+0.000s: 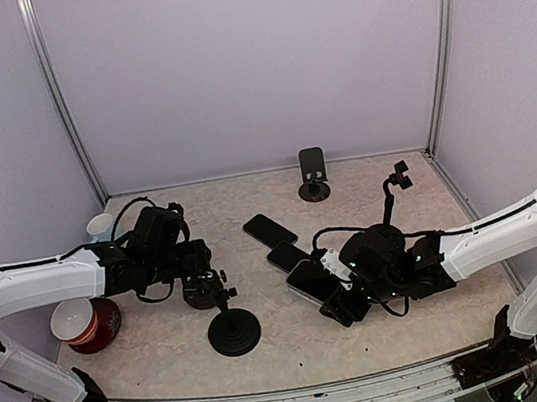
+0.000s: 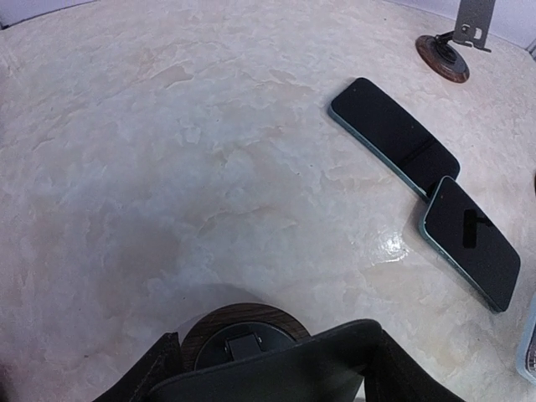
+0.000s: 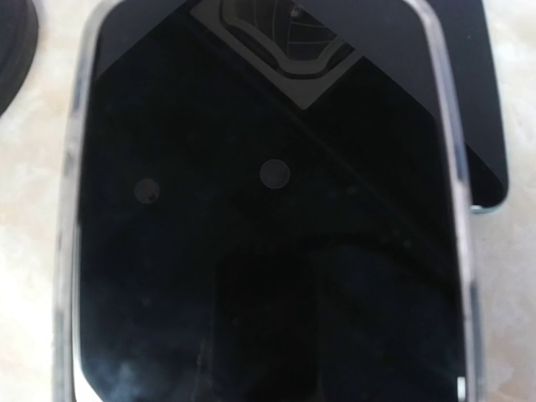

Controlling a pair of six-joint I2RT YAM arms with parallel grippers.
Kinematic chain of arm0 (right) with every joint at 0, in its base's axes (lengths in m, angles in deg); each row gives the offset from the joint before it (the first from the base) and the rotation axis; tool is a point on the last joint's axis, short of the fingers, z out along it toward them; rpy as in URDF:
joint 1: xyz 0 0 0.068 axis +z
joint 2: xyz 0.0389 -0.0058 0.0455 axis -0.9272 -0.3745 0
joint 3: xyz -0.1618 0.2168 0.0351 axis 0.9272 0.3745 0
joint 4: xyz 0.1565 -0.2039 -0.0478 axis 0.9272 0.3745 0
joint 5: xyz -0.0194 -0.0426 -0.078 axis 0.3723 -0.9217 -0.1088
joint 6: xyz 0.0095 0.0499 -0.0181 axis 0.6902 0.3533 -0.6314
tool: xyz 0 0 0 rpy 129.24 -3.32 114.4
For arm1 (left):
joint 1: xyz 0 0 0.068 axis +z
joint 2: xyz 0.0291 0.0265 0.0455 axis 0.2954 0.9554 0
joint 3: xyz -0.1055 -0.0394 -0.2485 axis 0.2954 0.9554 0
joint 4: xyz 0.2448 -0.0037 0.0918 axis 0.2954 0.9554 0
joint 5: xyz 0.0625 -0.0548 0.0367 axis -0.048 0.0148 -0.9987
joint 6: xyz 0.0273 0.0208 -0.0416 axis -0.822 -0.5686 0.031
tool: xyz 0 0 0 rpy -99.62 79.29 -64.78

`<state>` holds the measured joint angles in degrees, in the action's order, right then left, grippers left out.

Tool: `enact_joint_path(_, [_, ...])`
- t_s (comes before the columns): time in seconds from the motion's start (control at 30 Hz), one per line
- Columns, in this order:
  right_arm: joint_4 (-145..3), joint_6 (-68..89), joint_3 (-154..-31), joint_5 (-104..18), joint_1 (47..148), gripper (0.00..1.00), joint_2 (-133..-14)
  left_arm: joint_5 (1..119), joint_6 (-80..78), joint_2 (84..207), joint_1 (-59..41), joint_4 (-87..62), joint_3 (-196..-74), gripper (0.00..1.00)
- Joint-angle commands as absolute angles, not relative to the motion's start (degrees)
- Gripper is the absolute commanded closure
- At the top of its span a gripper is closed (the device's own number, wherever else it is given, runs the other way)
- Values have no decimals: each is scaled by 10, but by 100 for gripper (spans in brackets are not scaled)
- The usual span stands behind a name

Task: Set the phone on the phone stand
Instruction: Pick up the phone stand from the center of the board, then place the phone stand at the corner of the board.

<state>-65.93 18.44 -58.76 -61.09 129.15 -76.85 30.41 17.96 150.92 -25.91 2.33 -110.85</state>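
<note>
A black phone stand (image 1: 233,330) with a round base stands at the front centre. My left gripper (image 1: 204,289) holds another stand just behind it. In the left wrist view its dark cradle plate (image 2: 285,368) spans between both fingers (image 2: 159,368), and the wood-rimmed base (image 2: 243,322) shows below. The phone (image 1: 311,279), dark-screened in a clear case, has its near end in my right gripper (image 1: 346,303). It fills the right wrist view (image 3: 268,234), where my fingers do not show. It partly overlies another phone.
Two more dark phones (image 1: 269,228) (image 1: 286,255) lie in a diagonal row mid-table. A third stand (image 1: 313,172) is at the back and a thin-armed one (image 1: 394,192) to the right. A red bowl (image 1: 87,324) and a white cup (image 1: 100,226) sit far left.
</note>
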Motion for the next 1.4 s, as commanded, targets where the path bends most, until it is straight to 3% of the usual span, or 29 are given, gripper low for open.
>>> enact_joint_path(0.0, [-724,190,-592,-620,1299,55,-757,434,78,1481,-210,-56,-1119,41])
enact_joint_path(0.23, [-729,193,-594,-609,1299,55,-760,585,13,1492,-119,-82,-1148,42])
enact_joint_path(0.47, [-728,198,-586,-606,1300,55,-750,539,-12,1546,-101,-62,-1245,39])
enact_joint_path(1.37, [-669,253,-525,-626,1310,55,-671,618,-36,1926,-29,-45,-1633,41])
